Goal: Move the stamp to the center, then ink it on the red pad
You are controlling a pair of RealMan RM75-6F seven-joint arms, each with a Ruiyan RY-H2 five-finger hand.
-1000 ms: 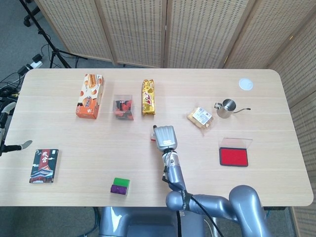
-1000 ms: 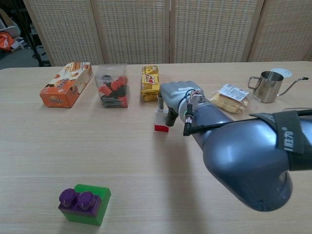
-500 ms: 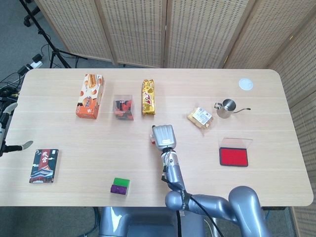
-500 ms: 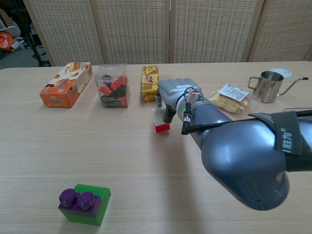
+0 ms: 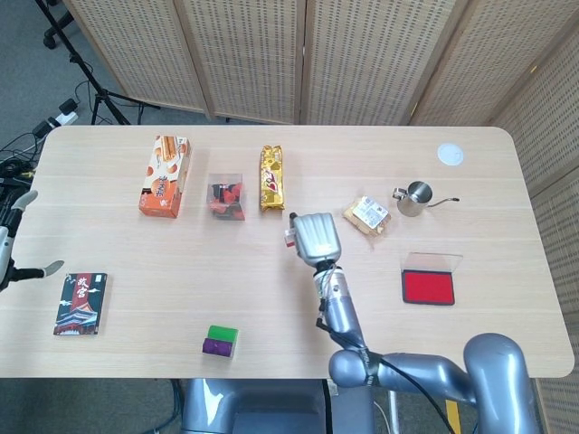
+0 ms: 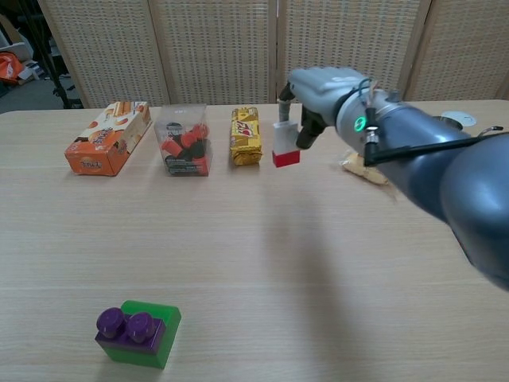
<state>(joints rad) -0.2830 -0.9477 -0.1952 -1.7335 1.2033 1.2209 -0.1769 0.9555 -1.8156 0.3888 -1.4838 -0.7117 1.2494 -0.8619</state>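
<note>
The right hand [image 6: 322, 91] pinches the small white stamp with a red base [image 6: 285, 146], lifted clear above the light wooden table [image 6: 238, 239]. The red ink pad [image 5: 428, 287] lies well apart to the right. The left hand [image 5: 11, 237], at the table's left edge, has its fingers apart, holding nothing.

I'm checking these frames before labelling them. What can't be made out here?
- Stamp: in the head view the right hand covers nearly all of it; its face shows in neither view.
- Red pad: missing from the chest view, behind the right arm.
- Left hand: cut off by the head view's left edge; it can still be seen to hold nothing.
- Snack packet: label too small to read.
</note>
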